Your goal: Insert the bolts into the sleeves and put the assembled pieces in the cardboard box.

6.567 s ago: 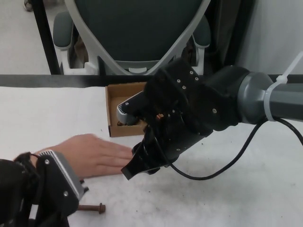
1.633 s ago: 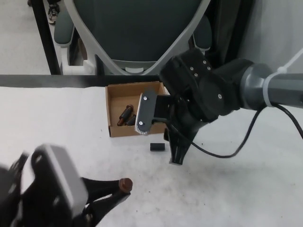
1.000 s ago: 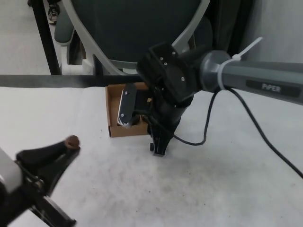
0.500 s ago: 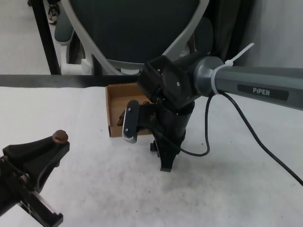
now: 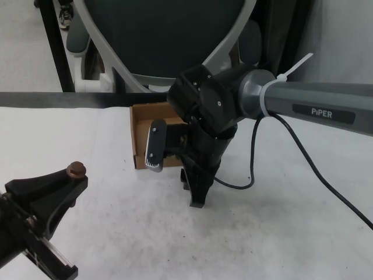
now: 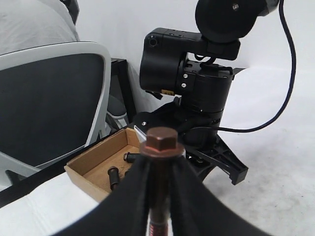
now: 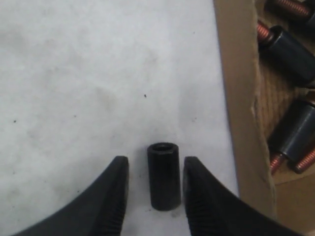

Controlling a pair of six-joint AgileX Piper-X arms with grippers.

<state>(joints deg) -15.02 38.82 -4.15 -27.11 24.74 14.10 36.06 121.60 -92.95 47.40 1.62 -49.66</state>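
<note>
A copper bolt stands upright with my left gripper shut on its shaft; from above its head shows at the near left of the bench. A short black sleeve lies on the white bench. My right gripper is open and straddles the sleeve, with a gap on either side. In the high view this gripper points down just in front of the cardboard box. Assembled pieces lie in the box.
The box sits at the bench's far edge, against a black rail, with an office chair behind it. The right arm's cable loops over the bench. White bench surface stretches to the near right.
A hand that lay on the bench has gone. My left gripper has lifted the bolt and swung it upright. My right gripper has come down over the sleeve by the box.
</note>
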